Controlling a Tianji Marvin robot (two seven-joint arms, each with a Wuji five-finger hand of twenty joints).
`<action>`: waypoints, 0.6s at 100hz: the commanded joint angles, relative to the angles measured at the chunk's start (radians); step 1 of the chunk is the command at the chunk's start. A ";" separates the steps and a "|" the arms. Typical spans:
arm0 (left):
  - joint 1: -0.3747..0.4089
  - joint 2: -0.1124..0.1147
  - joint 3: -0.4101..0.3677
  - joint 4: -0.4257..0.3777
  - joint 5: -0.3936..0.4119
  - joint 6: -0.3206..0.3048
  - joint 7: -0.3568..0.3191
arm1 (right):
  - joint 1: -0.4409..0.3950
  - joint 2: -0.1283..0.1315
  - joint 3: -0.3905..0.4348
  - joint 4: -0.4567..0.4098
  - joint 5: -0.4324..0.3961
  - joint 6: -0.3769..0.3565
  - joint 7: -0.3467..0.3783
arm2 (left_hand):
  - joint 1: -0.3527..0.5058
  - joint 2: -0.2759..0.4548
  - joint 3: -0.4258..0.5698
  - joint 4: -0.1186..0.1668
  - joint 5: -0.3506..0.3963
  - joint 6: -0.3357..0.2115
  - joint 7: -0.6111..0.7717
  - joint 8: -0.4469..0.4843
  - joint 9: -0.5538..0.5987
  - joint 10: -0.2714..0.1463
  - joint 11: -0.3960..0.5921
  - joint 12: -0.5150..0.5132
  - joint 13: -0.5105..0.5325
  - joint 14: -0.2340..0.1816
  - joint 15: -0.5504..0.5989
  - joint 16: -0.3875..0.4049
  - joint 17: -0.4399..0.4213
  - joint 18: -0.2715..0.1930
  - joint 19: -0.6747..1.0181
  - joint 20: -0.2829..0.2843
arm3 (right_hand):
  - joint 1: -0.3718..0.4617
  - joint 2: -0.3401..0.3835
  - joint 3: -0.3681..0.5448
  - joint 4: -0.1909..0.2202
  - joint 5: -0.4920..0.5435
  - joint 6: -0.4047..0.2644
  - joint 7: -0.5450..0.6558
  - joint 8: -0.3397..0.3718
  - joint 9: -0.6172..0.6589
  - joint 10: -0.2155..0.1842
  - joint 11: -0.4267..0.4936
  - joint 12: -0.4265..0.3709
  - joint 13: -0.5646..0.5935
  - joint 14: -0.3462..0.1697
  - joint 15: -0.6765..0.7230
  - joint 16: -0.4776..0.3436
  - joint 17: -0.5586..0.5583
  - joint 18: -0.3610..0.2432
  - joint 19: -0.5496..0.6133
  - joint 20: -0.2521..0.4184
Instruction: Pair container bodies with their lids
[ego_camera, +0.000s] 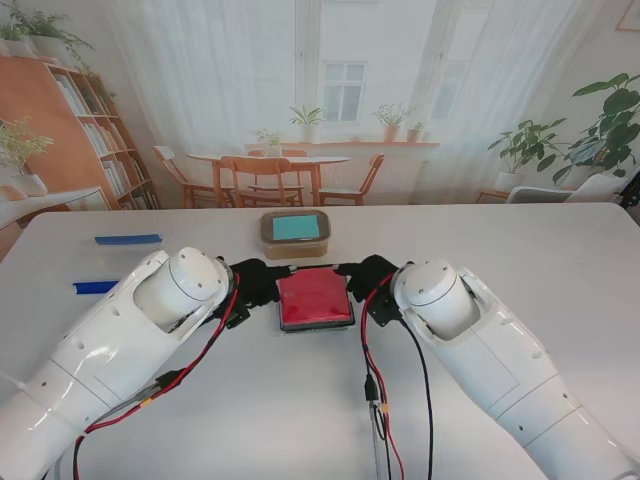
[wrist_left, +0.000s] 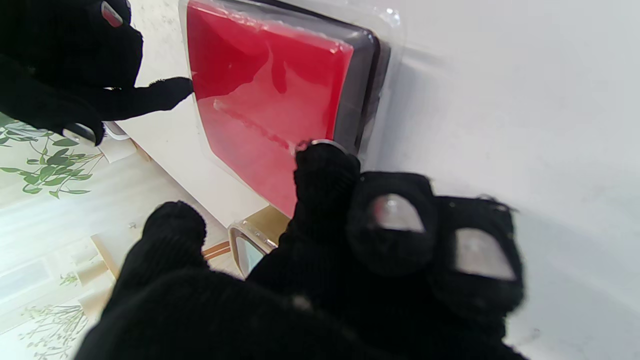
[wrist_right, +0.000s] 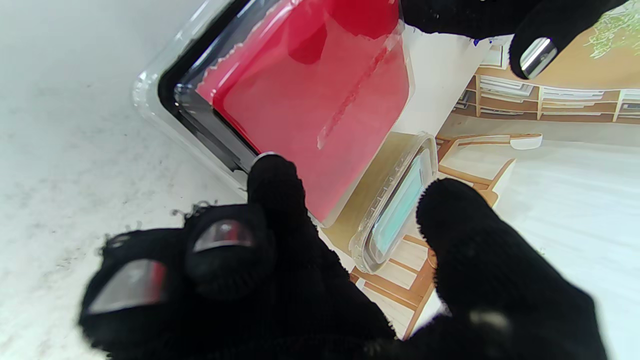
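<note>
A: Stand view. Report the layout.

B: A square red container with a clear plastic lid and black rim (ego_camera: 314, 298) sits at table centre on the white tabletop (ego_camera: 560, 260). The left hand (ego_camera: 250, 285), in a black knit glove, touches its left edge; the right hand (ego_camera: 372, 280), gloved alike, touches its right edge. Just beyond it on the far side stands a tan rectangular container with a clear lid bearing a teal label (ego_camera: 295, 229). Two flat blue strips (ego_camera: 128, 239) lie far left.

A: Left wrist view?

B: The glossy lid shows reflections and a clear flange. One fingertip (wrist_left: 325, 165) presses the lid's edge; the other fingers are curled, the thumb held apart. The hand bears on the red container without enclosing it.

A: Right wrist view?

B: Same arrangement mirrored: one fingertip (wrist_right: 272, 180) rests on the black rim, the thumb spread clear, the remaining fingers bent. Metal nail plates show through the knit. The tan container appears beyond the red one, apart from it.
</note>
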 joint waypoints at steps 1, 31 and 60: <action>0.008 -0.002 -0.003 -0.004 0.000 -0.004 0.003 | -0.005 0.001 0.003 -0.007 0.000 -0.004 0.014 | -0.028 -0.009 -0.018 -0.031 -0.004 -0.010 -0.005 -0.004 -0.005 -0.042 0.003 0.006 -0.014 0.059 0.015 0.016 0.031 -0.136 0.276 -0.017 | -0.034 -0.024 0.002 0.023 -0.008 -0.020 0.003 -0.001 -0.027 0.120 0.010 0.013 -0.020 0.025 0.042 0.018 0.043 -0.227 0.213 -0.006; 0.023 0.004 -0.018 -0.025 0.021 -0.006 0.002 | -0.010 0.004 0.007 -0.016 -0.006 -0.007 0.016 | -0.023 -0.015 -0.018 -0.029 0.002 -0.008 0.005 0.001 -0.004 -0.044 0.003 0.005 -0.012 0.057 0.015 0.016 0.031 -0.140 0.276 -0.020 | -0.035 -0.025 0.003 0.022 -0.007 -0.021 0.003 0.000 -0.027 0.119 0.010 0.013 -0.020 0.025 0.042 0.019 0.043 -0.227 0.213 -0.005; 0.040 0.008 -0.034 -0.044 0.033 -0.004 0.001 | -0.020 0.007 0.016 -0.029 -0.018 -0.009 0.010 | -0.023 -0.016 -0.018 -0.029 0.000 -0.010 0.014 0.008 -0.003 -0.044 0.003 0.005 -0.012 0.059 0.015 0.015 0.032 -0.141 0.276 -0.022 | -0.035 -0.027 0.005 0.022 -0.007 -0.023 0.002 0.000 -0.028 0.119 0.009 0.013 -0.022 0.025 0.041 0.019 0.043 -0.227 0.213 -0.005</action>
